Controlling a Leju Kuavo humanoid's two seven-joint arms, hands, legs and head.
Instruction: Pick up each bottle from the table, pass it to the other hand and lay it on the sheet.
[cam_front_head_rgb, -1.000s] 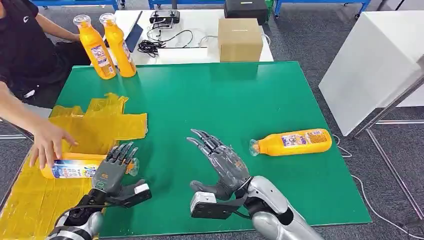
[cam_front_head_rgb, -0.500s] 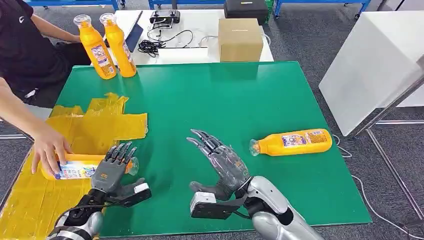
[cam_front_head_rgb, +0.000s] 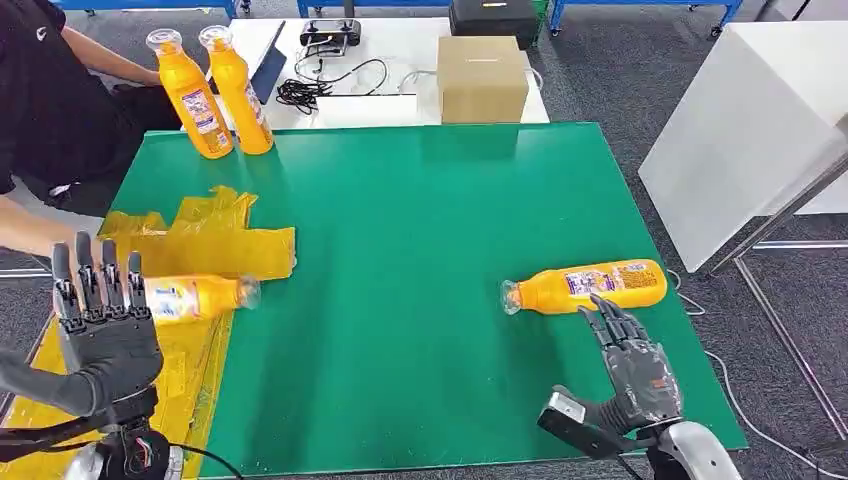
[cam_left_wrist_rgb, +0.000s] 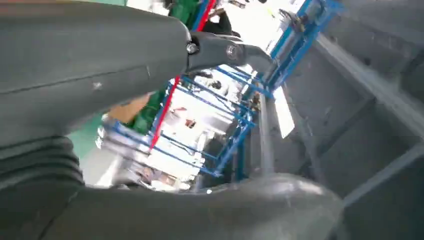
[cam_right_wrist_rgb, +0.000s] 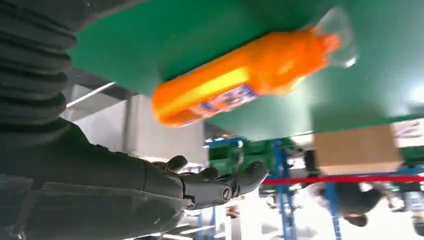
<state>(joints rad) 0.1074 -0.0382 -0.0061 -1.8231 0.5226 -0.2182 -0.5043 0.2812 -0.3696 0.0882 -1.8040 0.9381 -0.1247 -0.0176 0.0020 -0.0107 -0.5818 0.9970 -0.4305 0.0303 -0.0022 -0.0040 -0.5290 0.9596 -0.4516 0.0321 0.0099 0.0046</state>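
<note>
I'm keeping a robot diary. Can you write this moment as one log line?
left hand: open, raised | right hand: open, near lying bottle | second bottle: lying on sheet

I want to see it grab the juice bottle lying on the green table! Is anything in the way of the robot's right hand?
No, nothing visible is. The right hand is open, just on the near side of the lying bottle, with bare green table between them.

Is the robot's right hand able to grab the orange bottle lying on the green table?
Probably yes. The right hand is open, just short of the lying bottle, with bare green table between them and nothing blocking.
</note>
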